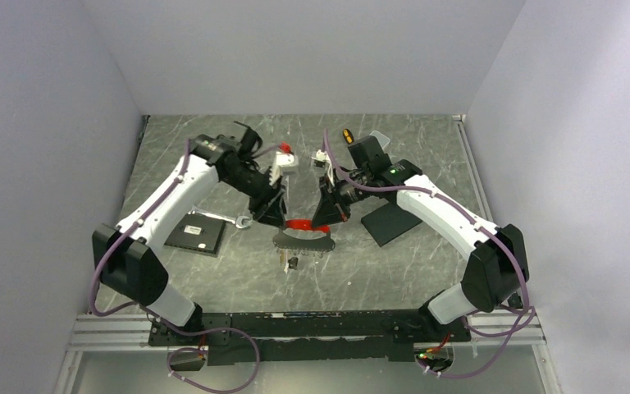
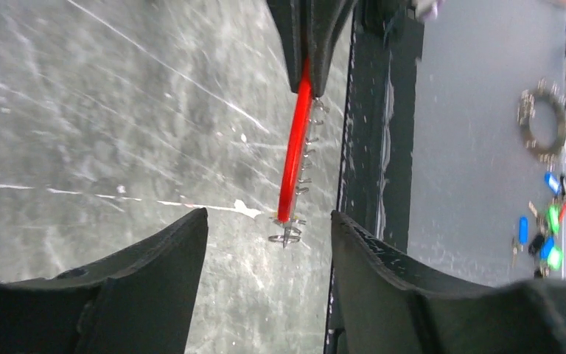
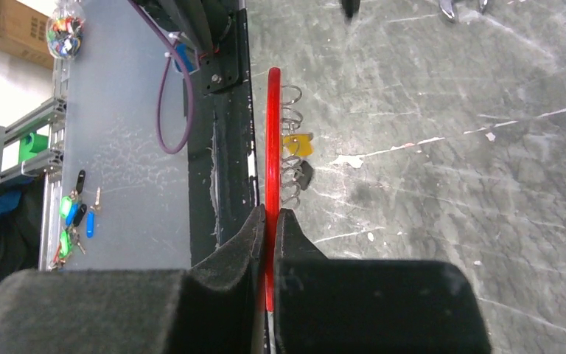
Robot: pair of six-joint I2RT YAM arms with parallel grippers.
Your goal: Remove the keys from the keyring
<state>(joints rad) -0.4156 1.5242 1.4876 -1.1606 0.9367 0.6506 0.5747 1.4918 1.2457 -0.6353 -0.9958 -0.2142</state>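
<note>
My right gripper (image 3: 270, 215) is clenched on the keyring (image 3: 273, 125). Both black, matte, wedge-shaped pads press flat against its red plastic strip, near one end. My left gripper (image 2: 267, 221) is released, its two fingers spread wide. The strip's other end hangs in the gap between them and touches neither.

My right wrist view shows the strip edge-on as a thin red line, with a row of fine silvery wire loops down one side. The loops are too small to count surely. Two keys (image 3: 297, 144) hang from them, one flat and brass-yellow, one dark grey just beside it. My left wrist view shows the same strip and its loops, pinched at the top by the right fingers, but no keys.

Only the top view shows where this sits. The keyring is held above the middle of the grey, marbled tabletop (image 1: 426, 271), with two small pieces dangling beneath.

That view also shows four other things:
- one silvery wrench (image 1: 234, 219), towards the left edge
- one black square pad (image 1: 197, 235), just beside the wrench
- one black flat plate (image 1: 390, 220), towards the right edge
- one yellow-handled screwdriver (image 1: 347, 135), near the far edge
</note>
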